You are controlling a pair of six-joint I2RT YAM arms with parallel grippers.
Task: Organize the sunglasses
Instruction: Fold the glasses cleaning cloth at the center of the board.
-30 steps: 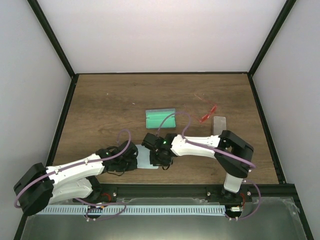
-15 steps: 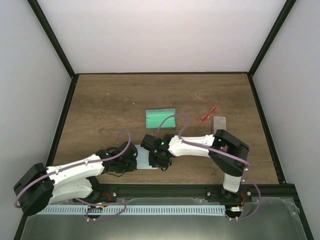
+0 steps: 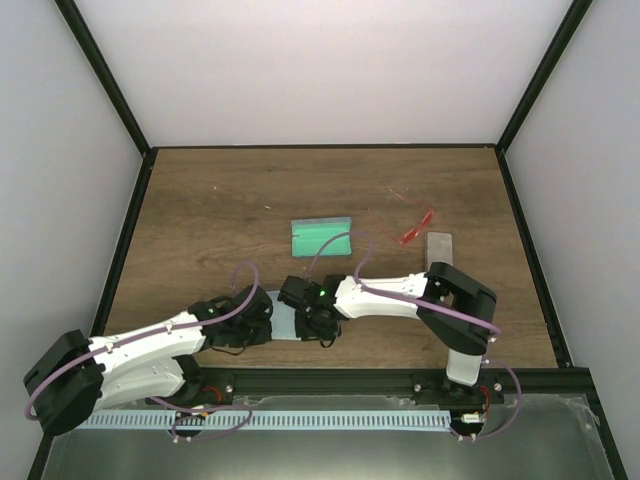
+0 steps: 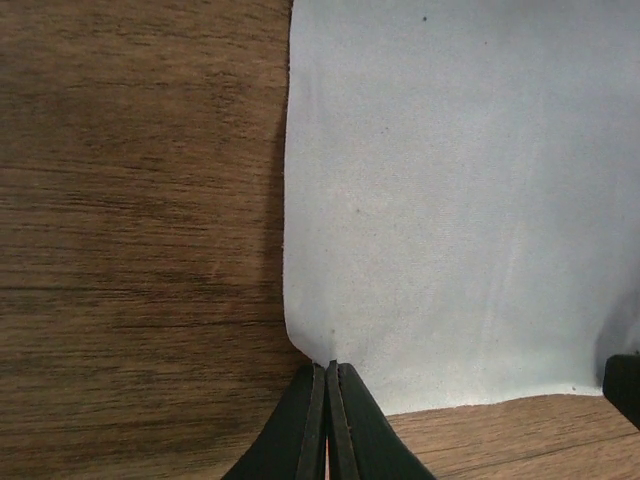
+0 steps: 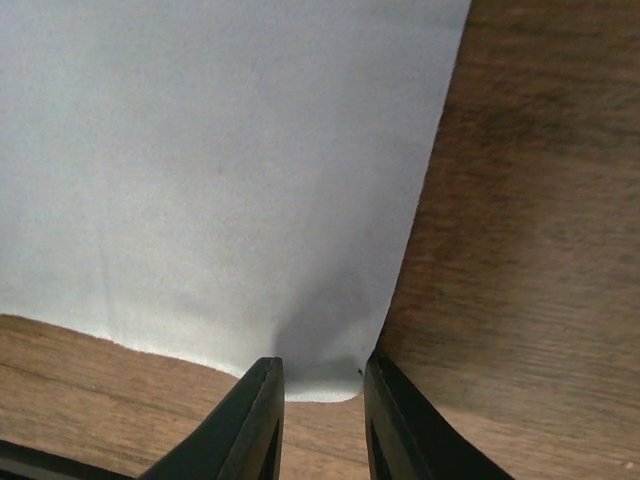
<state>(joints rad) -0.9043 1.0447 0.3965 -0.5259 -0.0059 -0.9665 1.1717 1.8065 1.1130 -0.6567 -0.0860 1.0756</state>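
The red-orange sunglasses (image 3: 415, 229) lie at the right rear of the table, with their faint pink arms (image 3: 402, 197) just behind them; neither wrist view shows them. Both grippers are at the near middle, on a pale teal cloth (image 3: 284, 320) lying flat. My left gripper (image 4: 328, 366) is shut on the near left corner of the cloth (image 4: 450, 200). The near right corner of the cloth (image 5: 220, 170) lies between the parted fingers of my right gripper (image 5: 322, 378), slightly puckered.
An open green-lined case (image 3: 321, 237) sits mid-table behind the grippers. A closed grey case (image 3: 438, 246) lies beside the red-orange pair. Dark frame rails border the wooden table (image 3: 200, 220) on all sides.
Both grippers have slid a little toward the near edge and left, and the cloth has come with them. The jaws look the same as before.
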